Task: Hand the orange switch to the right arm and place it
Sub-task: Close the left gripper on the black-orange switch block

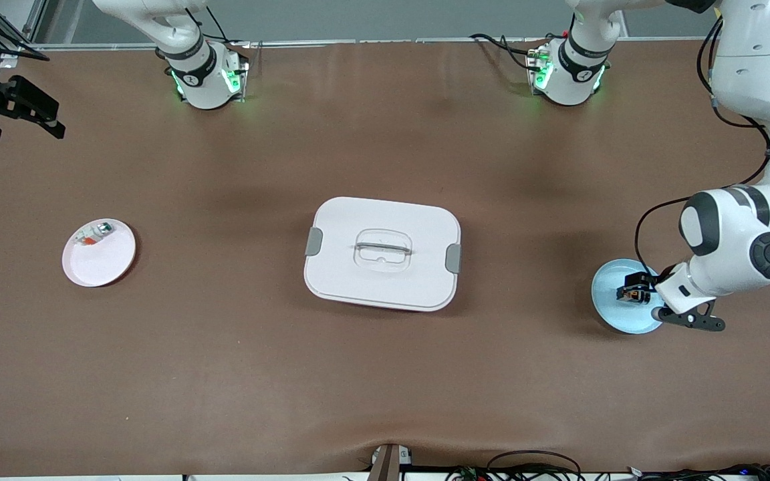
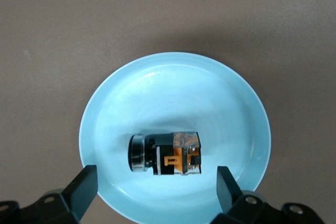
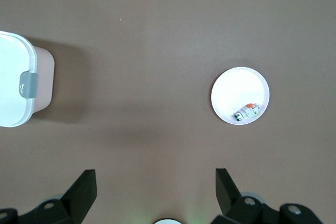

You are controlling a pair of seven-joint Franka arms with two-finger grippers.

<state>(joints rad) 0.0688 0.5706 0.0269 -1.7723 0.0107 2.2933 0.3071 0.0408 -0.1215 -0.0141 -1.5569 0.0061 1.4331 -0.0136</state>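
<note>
The orange switch [image 1: 633, 294], a small black block with an orange centre, lies on its side on a light blue plate [image 1: 615, 314] at the left arm's end of the table. My left gripper [image 1: 646, 295] is open and hangs low over that plate. In the left wrist view its fingers [image 2: 84, 187] stand on either side of the switch [image 2: 167, 153] without touching it, above the plate [image 2: 173, 87]. My right gripper [image 1: 47, 117] waits open and empty, high over the right arm's end of the table; in the right wrist view the gripper [image 3: 156, 179] holds nothing.
A white lidded box [image 1: 383, 252] with grey clips sits mid-table; it also shows in the right wrist view [image 3: 16, 87]. A white plate [image 1: 101, 264] toward the right arm's end holds a small white-green-orange piece [image 1: 94, 234]. The right wrist view shows that plate [image 3: 236, 87] and piece [image 3: 247, 112].
</note>
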